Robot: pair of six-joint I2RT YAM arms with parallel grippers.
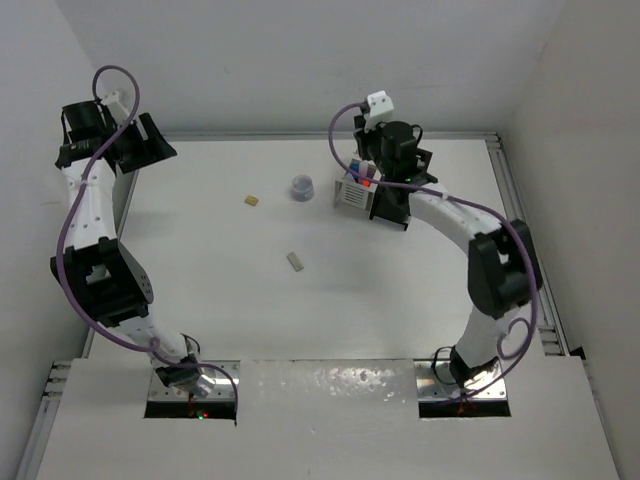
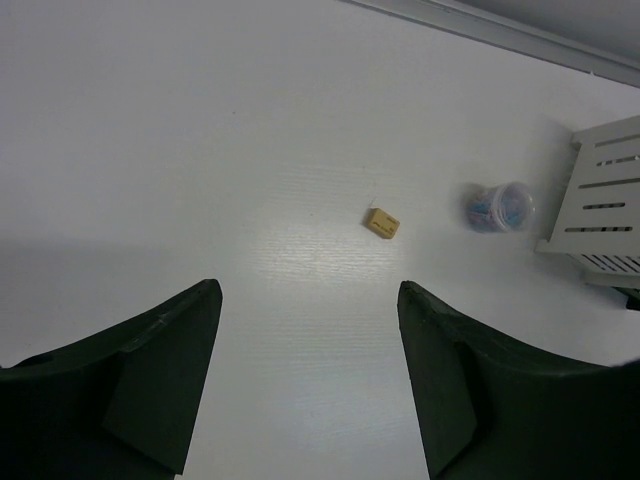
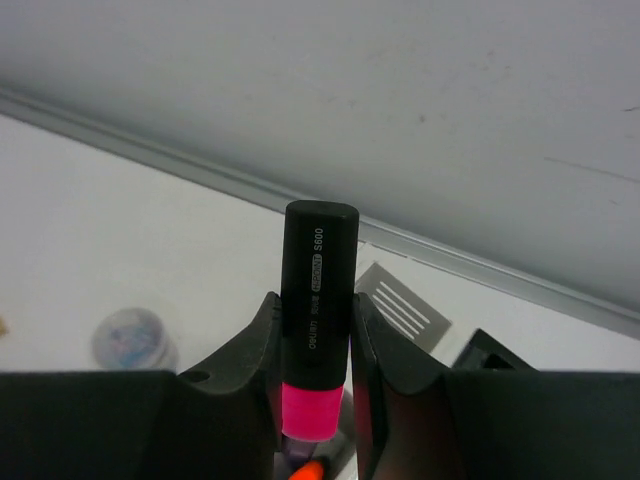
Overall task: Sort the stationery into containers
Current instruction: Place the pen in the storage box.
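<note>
My right gripper (image 3: 314, 302) is shut on a black highlighter (image 3: 318, 250) with a pink end, held upright over the containers. The white container (image 1: 351, 195) and the black container (image 1: 393, 207) stand joined at the back right; the white one (image 3: 402, 308) holds several pieces, with an orange tip (image 3: 310, 468) showing below the highlighter. My left gripper (image 2: 308, 290) is open and empty at the far left (image 1: 148, 146). On the table lie a beige eraser (image 2: 382, 222), a greyish round piece (image 2: 499, 207) and a small greyish stick (image 1: 295, 261).
The round piece (image 1: 301, 187) sits just left of the white container (image 2: 605, 200), the eraser (image 1: 252, 200) further left. A metal rail (image 1: 515, 215) runs along the table's right edge and the back wall stands close behind the containers.
</note>
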